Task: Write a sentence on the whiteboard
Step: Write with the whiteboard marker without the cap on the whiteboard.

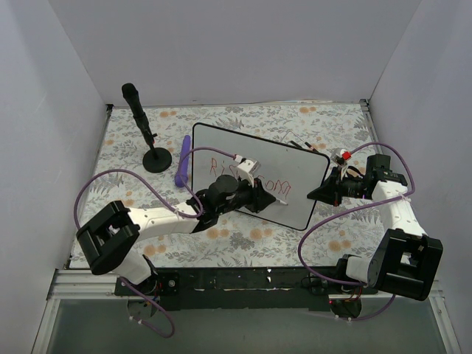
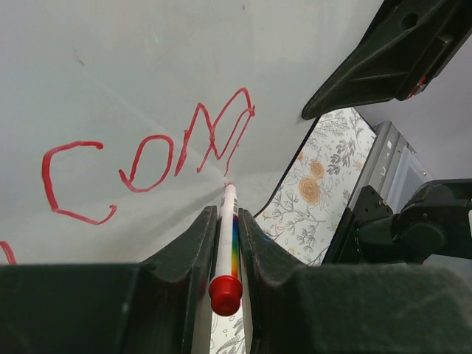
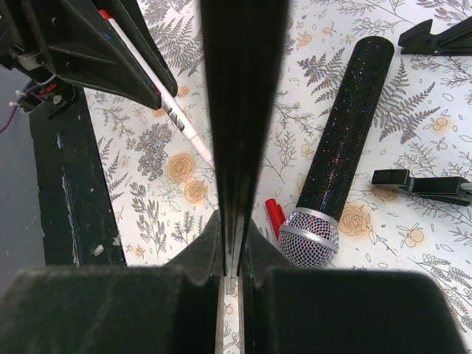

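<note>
Near us, our left fingers (image 2: 209, 225) pinch a marker (image 2: 226, 243), its tip on the whiteboard (image 1: 295, 158) mid-desk (image 1: 243, 240), below the red sentence (image 2: 147, 162). Our right fingers (image 3: 216, 228) clamp the whiteboard's right edge. A glittery black microphone (image 3: 346, 125) lies beyond.

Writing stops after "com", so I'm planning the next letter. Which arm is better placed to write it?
Left. The left hand grips the marker, tip at the whiteboard beside the sentence. The right hand clamps the board's edge.
</note>
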